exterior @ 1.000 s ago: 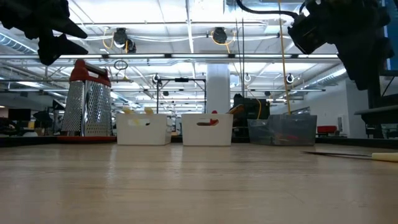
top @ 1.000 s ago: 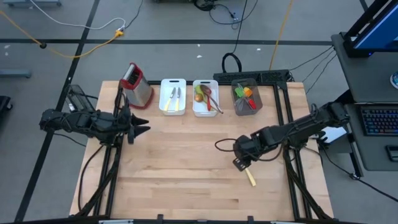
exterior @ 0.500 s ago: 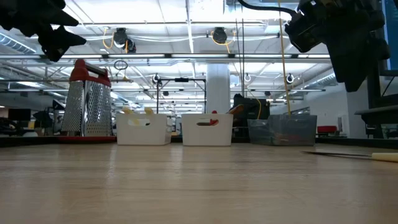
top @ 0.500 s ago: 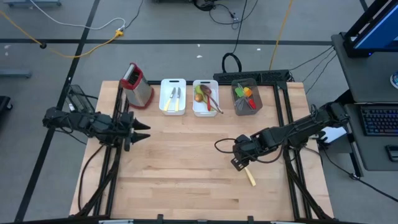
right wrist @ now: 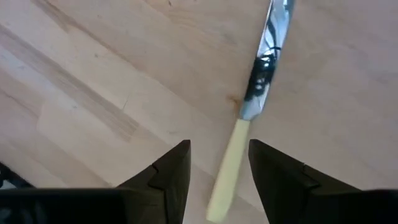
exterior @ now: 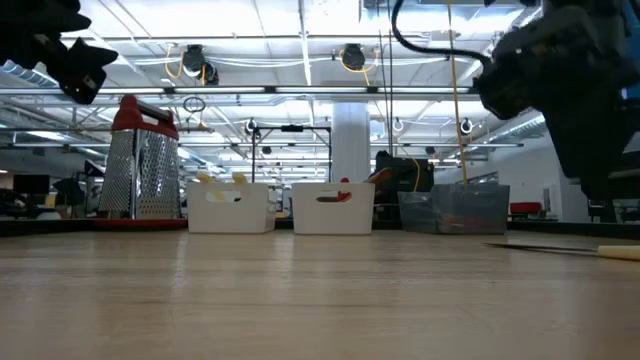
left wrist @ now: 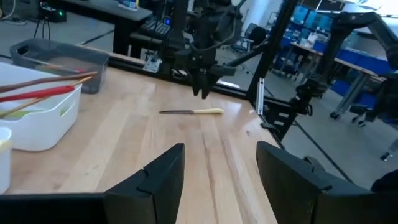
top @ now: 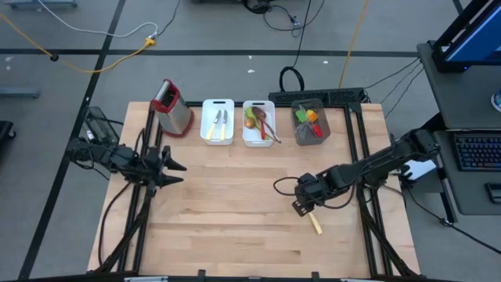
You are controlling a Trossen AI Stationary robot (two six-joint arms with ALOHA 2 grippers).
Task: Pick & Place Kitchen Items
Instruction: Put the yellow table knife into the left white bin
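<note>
Lying flat on the bare wood of the table (top: 235, 227), toward its right side and well apart from the trays (top: 218, 123) at the back, the cream-handled knife (right wrist: 249, 124) looked light, stiff and thin; its polished blade would probably be slippery and sharp, so the matt handle seemed the better place to pinch, across its width; the right gripper (right wrist: 217, 168) hovered just above that handle, fingers parted and holding nothing; the left gripper (left wrist: 219, 168) waited near the table's left edge, likewise parted and empty.
</note>
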